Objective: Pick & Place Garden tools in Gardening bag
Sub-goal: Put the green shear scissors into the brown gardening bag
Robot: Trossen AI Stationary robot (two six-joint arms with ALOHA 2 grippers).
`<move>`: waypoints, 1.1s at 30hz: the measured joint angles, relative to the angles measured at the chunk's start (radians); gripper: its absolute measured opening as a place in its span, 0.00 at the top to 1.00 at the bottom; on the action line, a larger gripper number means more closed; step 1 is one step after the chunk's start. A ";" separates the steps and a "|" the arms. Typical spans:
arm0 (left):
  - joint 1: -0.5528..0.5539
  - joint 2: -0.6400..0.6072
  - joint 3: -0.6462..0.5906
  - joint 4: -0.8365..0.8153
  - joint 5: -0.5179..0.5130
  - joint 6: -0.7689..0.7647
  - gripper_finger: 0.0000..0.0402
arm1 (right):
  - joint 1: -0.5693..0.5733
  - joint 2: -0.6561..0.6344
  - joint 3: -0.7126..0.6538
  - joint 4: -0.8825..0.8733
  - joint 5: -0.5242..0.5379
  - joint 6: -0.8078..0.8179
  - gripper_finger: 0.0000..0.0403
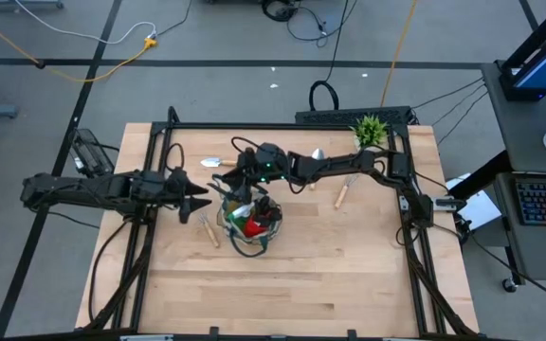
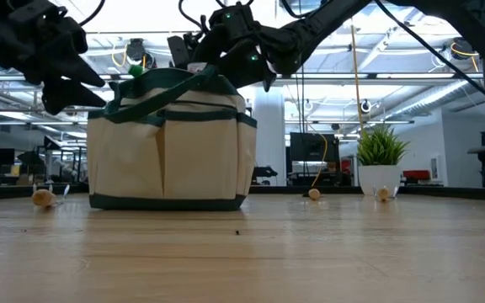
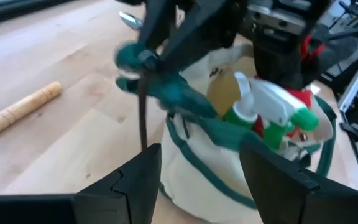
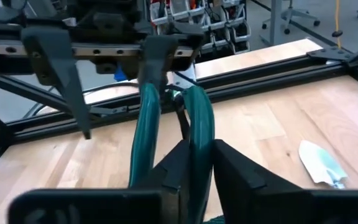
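The tan gardening bag (image 1: 249, 225) with green trim stands on its base at the table's middle. A green-and-white spray bottle (image 3: 269, 112) and a red glove (image 3: 300, 96) stick out of it. My right gripper (image 4: 196, 163) reaches over the bag from the right and is shut on a green handle. My left gripper (image 3: 197, 180) hovers open just left of the bag, touching nothing. A hand fork (image 1: 207, 230) lies left of the bag. A trowel (image 1: 218, 163) lies beyond it, and two more wooden-handled tools (image 1: 342, 194) lie to the right. My right gripper pinches the bag's green loop handle (image 4: 197, 134) between its two fingers, near the top of the loop. The fingers come nearly level from the table's right side, above the bag's mouth. The handle stands drawn up (image 3: 143, 61), and the bag's base stays on the table.
A small spiky potted plant (image 1: 370, 130) stands at the far right corner. A dark metal frame (image 1: 282, 121) runs along the table's far and side edges. Bare wood lies in front of the bag toward the near edge.
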 joint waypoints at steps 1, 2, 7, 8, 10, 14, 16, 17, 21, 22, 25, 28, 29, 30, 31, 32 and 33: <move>0.000 0.006 0.000 0.009 -0.008 0.003 0.44 | 0.002 0.000 0.000 0.000 0.000 -0.001 0.89; 0.000 0.011 0.000 0.014 -0.016 0.003 0.44 | 0.005 0.000 0.000 0.000 0.000 -0.002 0.90; 0.001 0.031 0.000 0.011 -0.045 -0.022 0.44 | 0.015 0.000 0.000 -0.001 0.001 -0.002 0.90; 0.001 0.035 0.000 0.011 -0.045 -0.028 0.44 | 0.016 0.000 0.000 -0.001 0.001 -0.002 0.90; 0.001 0.039 0.000 0.010 -0.036 -0.040 0.44 | 0.016 0.000 0.000 -0.001 0.001 -0.002 0.90; 0.001 0.043 0.000 0.007 -0.004 -0.053 0.44 | 0.019 0.000 0.000 -0.002 0.001 0.003 0.94; 0.001 0.043 0.000 0.007 -0.001 -0.057 0.44 | 0.023 0.000 0.000 -0.002 0.000 0.001 0.97; 0.001 0.043 0.000 0.007 -0.002 -0.058 0.44 | 0.025 0.000 0.000 -0.002 0.000 -0.002 0.98; 0.001 0.043 0.000 0.008 -0.008 -0.070 0.44 | 0.030 0.000 0.000 -0.002 -0.001 -0.002 1.00; 0.001 0.043 0.000 0.008 -0.010 -0.073 0.44 | 0.030 0.000 0.000 -0.003 -0.001 0.000 1.00; 0.001 0.043 0.000 0.009 -0.009 -0.075 0.44 | 0.030 0.000 0.000 -0.003 -0.001 0.000 1.00; 0.001 0.043 0.000 0.010 -0.010 -0.072 0.44 | 0.030 0.000 0.000 -0.001 -0.002 -0.002 1.00; 0.001 0.043 0.000 0.010 -0.011 -0.071 0.44 | 0.030 0.000 0.000 0.002 -0.003 -0.001 1.00; 0.000 0.043 0.000 0.010 -0.019 -0.066 0.44 | 0.030 0.000 0.000 0.007 -0.003 -0.001 1.00; 0.001 0.043 0.000 0.010 -0.032 -0.062 0.44 | 0.030 0.000 0.000 0.011 -0.003 -0.002 1.00; 0.001 0.043 0.000 0.010 -0.046 -0.056 0.44 | 0.030 0.000 0.000 0.014 -0.004 -0.002 1.00; 0.001 0.043 0.000 0.011 -0.062 -0.052 0.44 | 0.030 0.000 0.000 0.015 -0.004 -0.002 1.00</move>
